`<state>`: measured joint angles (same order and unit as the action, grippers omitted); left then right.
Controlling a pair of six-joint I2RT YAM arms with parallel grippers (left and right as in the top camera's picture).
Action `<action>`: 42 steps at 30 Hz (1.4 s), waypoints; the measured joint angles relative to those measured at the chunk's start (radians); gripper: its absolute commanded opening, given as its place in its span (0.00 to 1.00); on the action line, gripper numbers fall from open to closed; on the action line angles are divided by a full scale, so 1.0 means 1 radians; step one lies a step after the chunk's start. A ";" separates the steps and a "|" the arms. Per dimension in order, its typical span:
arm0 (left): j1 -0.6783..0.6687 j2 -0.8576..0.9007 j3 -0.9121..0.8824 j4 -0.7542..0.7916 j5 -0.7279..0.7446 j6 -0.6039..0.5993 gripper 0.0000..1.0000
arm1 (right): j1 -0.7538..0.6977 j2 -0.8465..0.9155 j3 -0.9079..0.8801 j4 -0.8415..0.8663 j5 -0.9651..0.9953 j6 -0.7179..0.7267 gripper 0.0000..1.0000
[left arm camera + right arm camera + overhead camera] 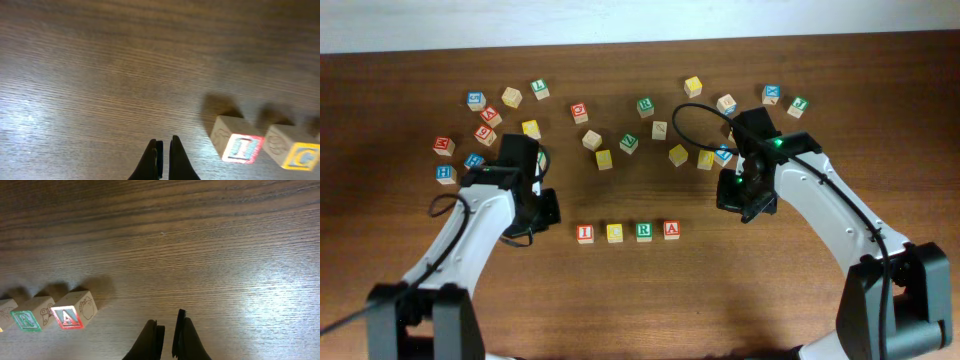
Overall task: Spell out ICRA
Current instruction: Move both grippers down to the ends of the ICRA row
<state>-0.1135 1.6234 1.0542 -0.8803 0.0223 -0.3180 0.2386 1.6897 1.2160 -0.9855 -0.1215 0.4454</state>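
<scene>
From overhead, four letter blocks stand in a straight, closely spaced row on the wooden counter (pixel 650 300), slightly nearer the robot than the middle: the I block (pixel 585 233), the C block (pixel 615 233), the R block (pixel 644 231) and the A block (pixel 672 229), reading ICRA from left to right. Many loose blocks (pixel 604 159) lie scattered across the far half of the counter, well apart from the row. The left end effector (pixel 542 208) hangs near the I end of the row and the right end effector (pixel 752 205) hangs beyond the A end, farther off; neither touches a block, and from this height the jaws cannot be made out. In the left wrist view, the left end effector (pixel 163 161) has its two dark fingers (pixel 150 162) pressed together with nothing between them, above bare wood. The I block (pixel 236 145) sits off to the right of the fingertips, with the C block (pixel 296 152) just beside it at the frame's edge, both resting flat on the counter (pixel 125 75). In the right wrist view, the right end effector (pixel 167 341) shows its fingers (pixel 187 337) drawn together with only a thin sliver between them, holding nothing. The A block (pixel 72 311) stands to the left of the fingertips, the R block (pixel 32 315) beside it, and a third block (pixel 5 311) just shows at the left border, its letter out of sight.
</scene>
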 measured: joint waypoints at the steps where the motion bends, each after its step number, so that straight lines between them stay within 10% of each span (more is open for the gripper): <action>1: -0.006 0.026 0.000 0.002 0.001 0.000 0.00 | 0.000 0.000 -0.001 -0.001 0.008 0.000 0.04; 42: -0.042 0.102 -0.032 0.040 0.050 -0.039 0.00 | 0.206 0.097 -0.153 0.254 -0.029 0.074 0.04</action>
<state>-0.1555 1.7252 1.0218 -0.8398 0.0727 -0.3569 0.4446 1.7863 1.0626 -0.7315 -0.1505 0.5190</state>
